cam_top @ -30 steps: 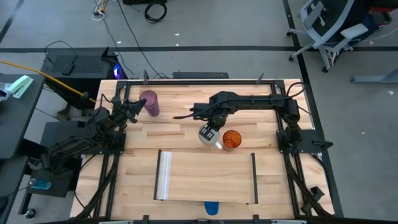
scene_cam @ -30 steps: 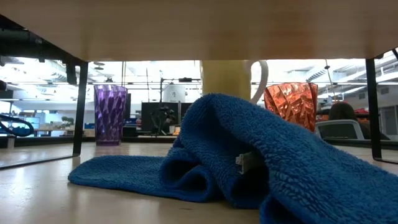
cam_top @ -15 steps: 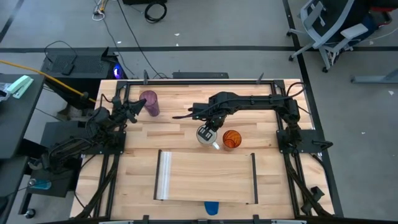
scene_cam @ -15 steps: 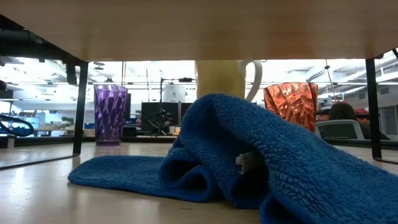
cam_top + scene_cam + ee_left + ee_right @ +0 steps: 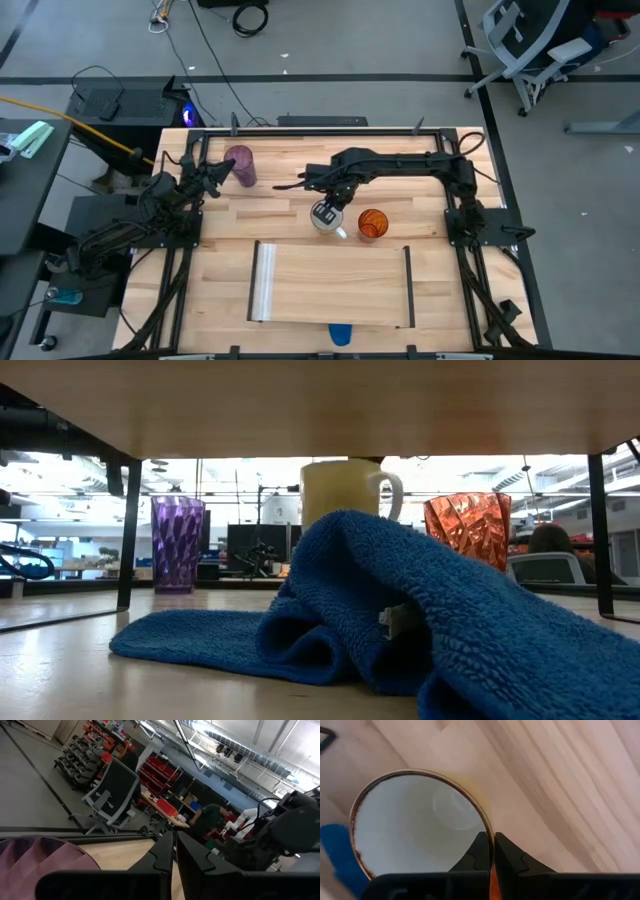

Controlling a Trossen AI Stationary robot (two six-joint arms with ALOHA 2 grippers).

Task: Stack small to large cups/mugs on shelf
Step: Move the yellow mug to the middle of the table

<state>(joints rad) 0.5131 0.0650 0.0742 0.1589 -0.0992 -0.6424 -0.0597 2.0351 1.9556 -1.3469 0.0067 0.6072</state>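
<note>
The white handled mug [image 5: 323, 216] stands behind the shelf's far edge, near the table's middle, and my right gripper [image 5: 331, 203] is shut on its rim from above. The orange tumbler [image 5: 372, 224] stands upright just to the mug's right. The purple tumbler [image 5: 241, 165] stands at the far left, next to my left gripper [image 5: 221, 172], which is shut and apart from it. The shelf [image 5: 330, 285] is a pale board on the table's near half. In the low view a blue towel hides the base of the mug [image 5: 340, 488]. My right gripper pinches the mug's rim [image 5: 488, 831] with one finger [image 5: 479, 852] inside the mug and one outside. The fingers come from above, pointing down. The mug sits about upright below them. The towel hides its base, so I cannot tell whether it is on the table.
A crumpled blue towel [image 5: 400, 620] lies at the table's near edge under the shelf. The shelf has a shiny metal strip [image 5: 265, 282] on its left end and a thin dark rail [image 5: 408, 285] on its right. Bare tabletop lies between the purple tumbler and the mug.
My right gripper has carried the mug toward the table's left and slightly toward the far edge, away from the orange tumbler. The mug has come more upright, and in the low view its rim now shows just below the shelf board.
</note>
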